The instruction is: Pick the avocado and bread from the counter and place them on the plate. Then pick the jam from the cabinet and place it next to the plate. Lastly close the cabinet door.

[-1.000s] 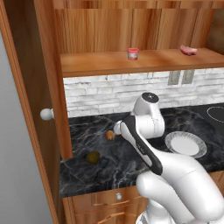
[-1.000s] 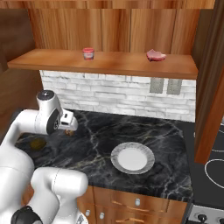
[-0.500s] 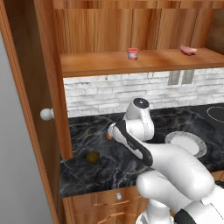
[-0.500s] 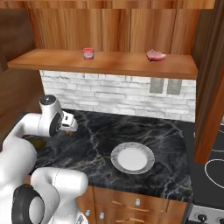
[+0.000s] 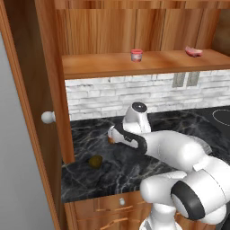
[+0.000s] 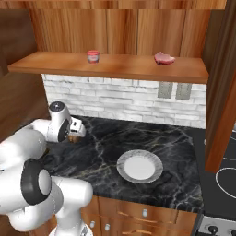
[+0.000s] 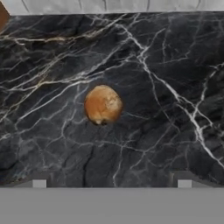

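Left base view: claw has sunk lower since earlier, hovering over the bread; avocado nearby on counter.
Right base view: plate empty; jam on cabinet shelf.
Hand view: bread centred beneath; claw's spread I cannot tell.

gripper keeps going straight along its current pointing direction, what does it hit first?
Most likely the bread: in the hand view it lies on the counter almost centred ahead of the gripper, whose fingertips stand wide apart. Depth is unclear; slightly off line, it would meet bare counter instead.

Glossy white arm, dark joint rings
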You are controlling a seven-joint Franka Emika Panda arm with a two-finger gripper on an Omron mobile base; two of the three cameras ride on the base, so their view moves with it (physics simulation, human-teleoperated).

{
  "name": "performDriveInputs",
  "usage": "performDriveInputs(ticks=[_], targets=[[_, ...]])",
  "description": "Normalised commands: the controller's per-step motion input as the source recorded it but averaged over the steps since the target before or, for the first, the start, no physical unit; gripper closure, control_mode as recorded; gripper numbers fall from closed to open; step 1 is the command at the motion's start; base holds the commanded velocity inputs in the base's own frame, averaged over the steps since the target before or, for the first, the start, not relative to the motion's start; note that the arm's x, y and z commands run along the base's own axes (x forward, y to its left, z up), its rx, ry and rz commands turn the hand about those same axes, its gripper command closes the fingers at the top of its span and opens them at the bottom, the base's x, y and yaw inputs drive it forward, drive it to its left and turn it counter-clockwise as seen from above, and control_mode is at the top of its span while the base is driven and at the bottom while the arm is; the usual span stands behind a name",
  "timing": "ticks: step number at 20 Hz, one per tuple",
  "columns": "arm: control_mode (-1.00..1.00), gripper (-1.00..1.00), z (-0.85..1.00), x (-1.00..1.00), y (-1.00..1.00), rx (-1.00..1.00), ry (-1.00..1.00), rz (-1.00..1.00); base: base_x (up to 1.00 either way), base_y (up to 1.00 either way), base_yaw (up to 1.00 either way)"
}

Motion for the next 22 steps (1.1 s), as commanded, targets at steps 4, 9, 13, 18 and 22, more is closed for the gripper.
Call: performDriveInputs(ticks=[4, 9, 13, 18, 22], targets=[[-1.0, -1.0, -0.26, 0.4, 0.12, 0.0, 0.0, 0.0, 0.0, 0.0, 0.0], [-1.0, -1.0, -0.28, 0.35, 0.16, 0.01, 0.0, 0.0, 0.0, 0.0, 0.0], [-1.0, -1.0, -0.31, 0.31, 0.13, 0.0, 0.0, 0.0, 0.0, 0.0, 0.0], [-1.0, -1.0, -0.37, 0.29, 0.1, 0.0, 0.0, 0.0, 0.0, 0.0, 0.0], [-1.0, -1.0, -0.31, 0.26, 0.08, 0.0, 0.0, 0.0, 0.0, 0.0, 0.0]])
